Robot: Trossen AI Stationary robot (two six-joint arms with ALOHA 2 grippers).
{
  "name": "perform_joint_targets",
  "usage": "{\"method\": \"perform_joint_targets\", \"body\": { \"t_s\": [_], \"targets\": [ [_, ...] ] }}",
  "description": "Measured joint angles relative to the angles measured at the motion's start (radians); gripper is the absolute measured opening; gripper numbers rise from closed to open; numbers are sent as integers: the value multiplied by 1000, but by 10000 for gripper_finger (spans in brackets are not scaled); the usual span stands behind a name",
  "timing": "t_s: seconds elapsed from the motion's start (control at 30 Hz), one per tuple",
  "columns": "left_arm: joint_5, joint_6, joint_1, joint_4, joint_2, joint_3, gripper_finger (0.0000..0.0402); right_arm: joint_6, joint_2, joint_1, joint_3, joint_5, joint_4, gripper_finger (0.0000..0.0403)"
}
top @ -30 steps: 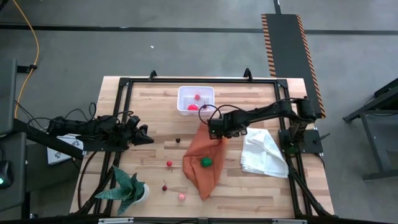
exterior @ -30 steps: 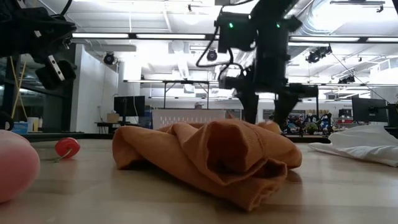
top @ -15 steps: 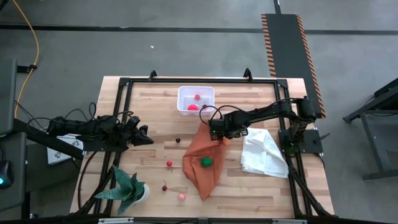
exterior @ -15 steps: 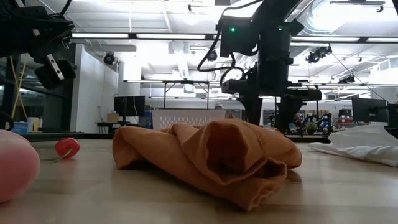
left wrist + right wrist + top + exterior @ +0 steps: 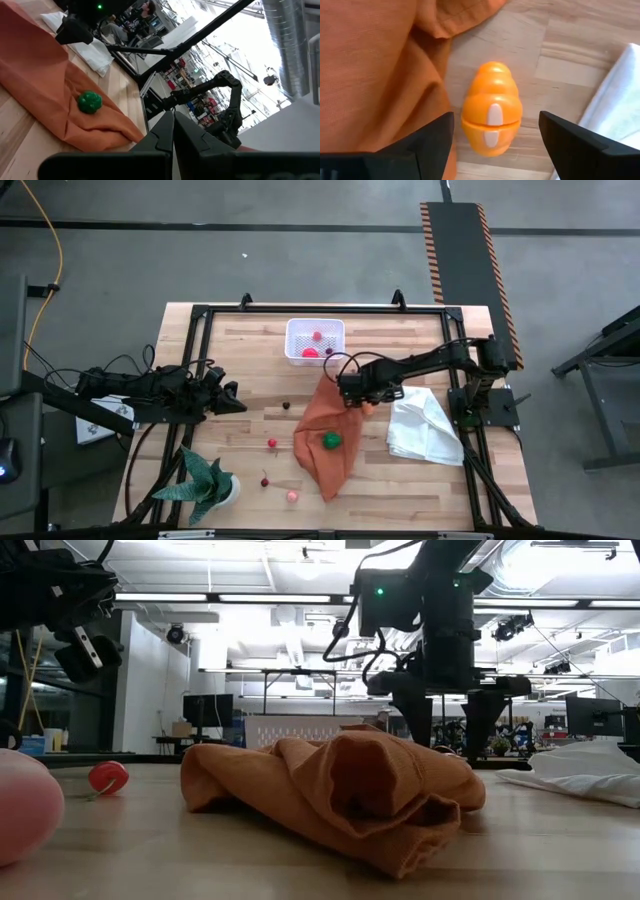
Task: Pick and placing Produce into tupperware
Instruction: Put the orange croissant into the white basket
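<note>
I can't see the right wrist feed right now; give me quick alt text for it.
An orange toy vegetable lies on the bare wooden table, centred between the right end effector's open dark fingers, not yet gripped. The orange cloth lies along one side of it, and the white cloth edges in on the other.

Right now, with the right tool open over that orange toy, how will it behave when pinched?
The orange toy looks like smooth, rounded hard plastic, so it may squirt sideways or roll. It seems light. The orange cloth beside it is floppy and could snag in the right tool.
</note>
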Motion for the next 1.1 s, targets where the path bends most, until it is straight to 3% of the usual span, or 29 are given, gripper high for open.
{"method": "perform_joint_targets", "body": {
  "t_s": [0.97, 1.1],
  "targets": [
    [1, 0, 0, 0, 0, 0, 1, 7, 21, -25, 0, -54, 35, 281],
    [6, 0, 0, 1, 0, 0, 1, 11, 24, -20, 0, -24, 28, 281]
  ]
}}
